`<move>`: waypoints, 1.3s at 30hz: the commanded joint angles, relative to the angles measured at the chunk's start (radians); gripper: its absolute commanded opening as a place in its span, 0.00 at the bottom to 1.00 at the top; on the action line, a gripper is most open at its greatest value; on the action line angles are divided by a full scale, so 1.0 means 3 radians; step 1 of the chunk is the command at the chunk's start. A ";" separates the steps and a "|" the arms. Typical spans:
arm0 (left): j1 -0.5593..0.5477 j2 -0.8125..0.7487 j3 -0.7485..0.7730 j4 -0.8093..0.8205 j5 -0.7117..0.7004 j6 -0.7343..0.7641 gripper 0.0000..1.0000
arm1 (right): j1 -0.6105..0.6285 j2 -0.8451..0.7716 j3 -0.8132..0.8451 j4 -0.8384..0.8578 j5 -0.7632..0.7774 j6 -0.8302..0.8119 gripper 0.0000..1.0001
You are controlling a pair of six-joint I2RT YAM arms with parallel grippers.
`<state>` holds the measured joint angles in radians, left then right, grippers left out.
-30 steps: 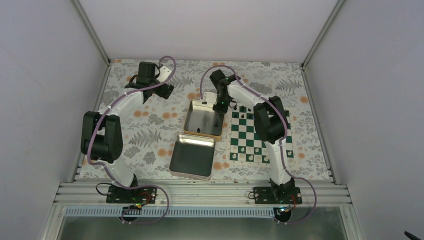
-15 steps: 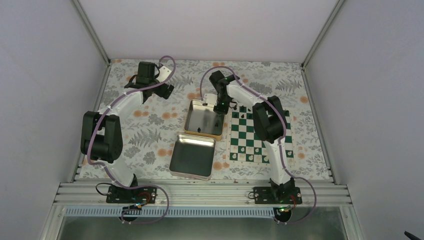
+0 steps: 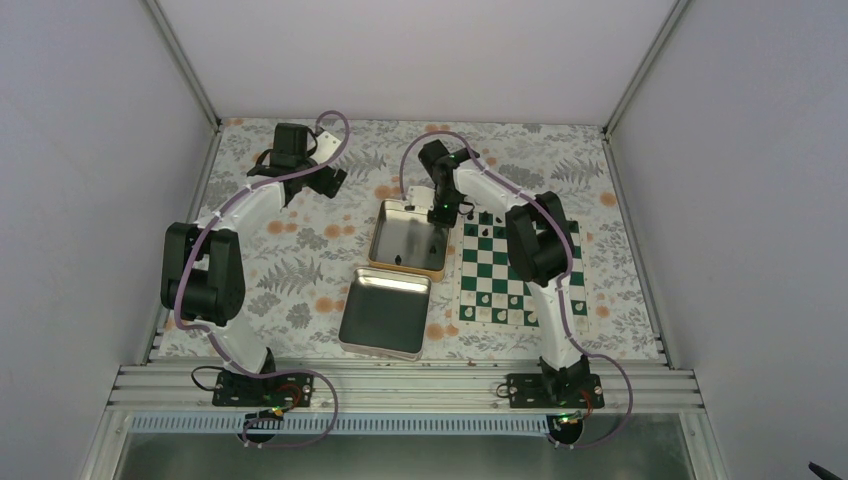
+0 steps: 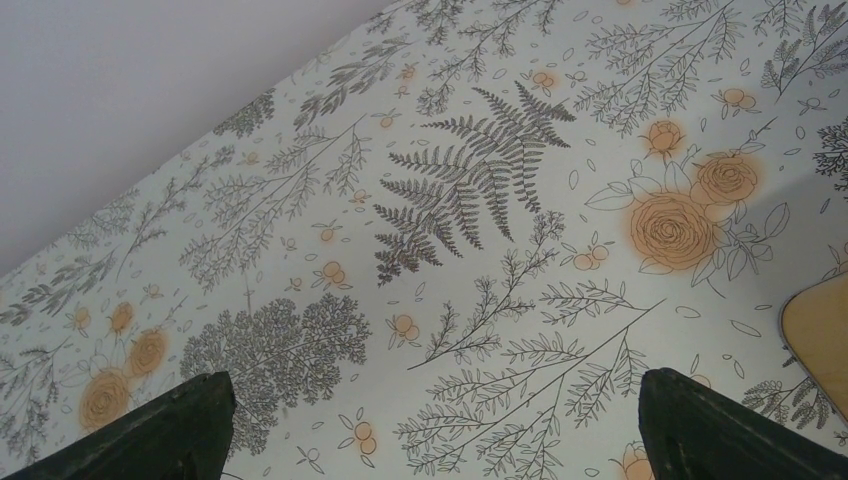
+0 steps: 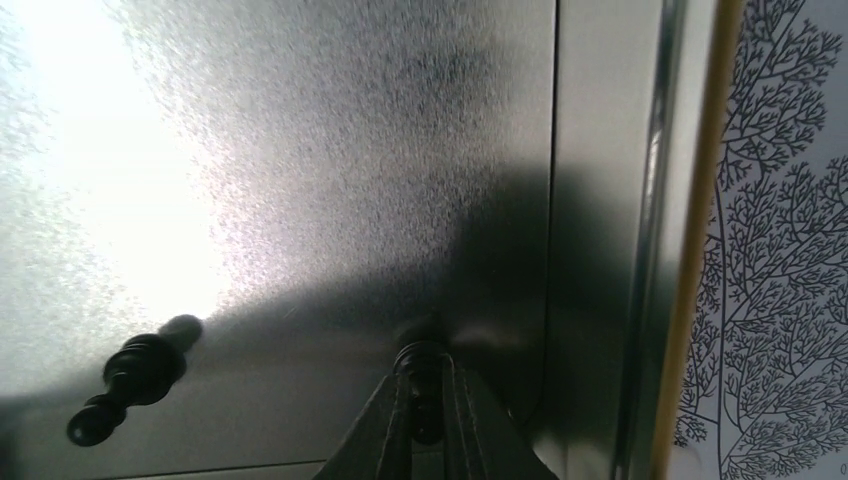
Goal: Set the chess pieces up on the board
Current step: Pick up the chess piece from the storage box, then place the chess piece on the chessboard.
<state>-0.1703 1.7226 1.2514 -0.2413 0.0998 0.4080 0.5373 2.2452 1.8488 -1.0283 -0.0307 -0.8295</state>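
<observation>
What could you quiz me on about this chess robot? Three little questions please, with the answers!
1. True or false: the right jaws are shut on a black chess piece inside a shiny tin.
2. Pick one: seen from above, the board lies (A) right of that tin, (B) left of it, (C) inside it.
3. Fill in: the left jaws are wide ____ above the flowery tablecloth.
Key: 1 true; 2 A; 3 open.
</observation>
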 commanded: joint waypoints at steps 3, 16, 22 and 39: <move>0.0020 -0.0113 -0.0023 0.0031 0.0036 -0.0002 1.00 | -0.0007 -0.0335 0.0188 -0.0177 -0.0384 -0.0017 0.04; 0.0017 -0.0155 0.0015 -0.0012 -0.0007 -0.0005 1.00 | -0.0864 -0.1190 -0.0257 -0.0287 -0.0380 0.0010 0.04; 0.0018 -0.0116 0.0055 -0.0021 -0.0032 -0.0010 1.00 | -0.1506 -0.1575 -0.0924 -0.0132 -0.0413 -0.0099 0.04; -0.0033 -0.0069 0.0093 -0.0052 -0.0100 -0.0015 1.00 | -0.2219 -0.1371 -0.1768 0.0495 -0.0618 -0.0204 0.05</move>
<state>-0.1776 1.7031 1.2530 -0.2607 0.0792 0.4076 -0.0887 1.7885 1.3350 -0.9394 -0.1925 -0.8692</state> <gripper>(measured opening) 0.999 0.061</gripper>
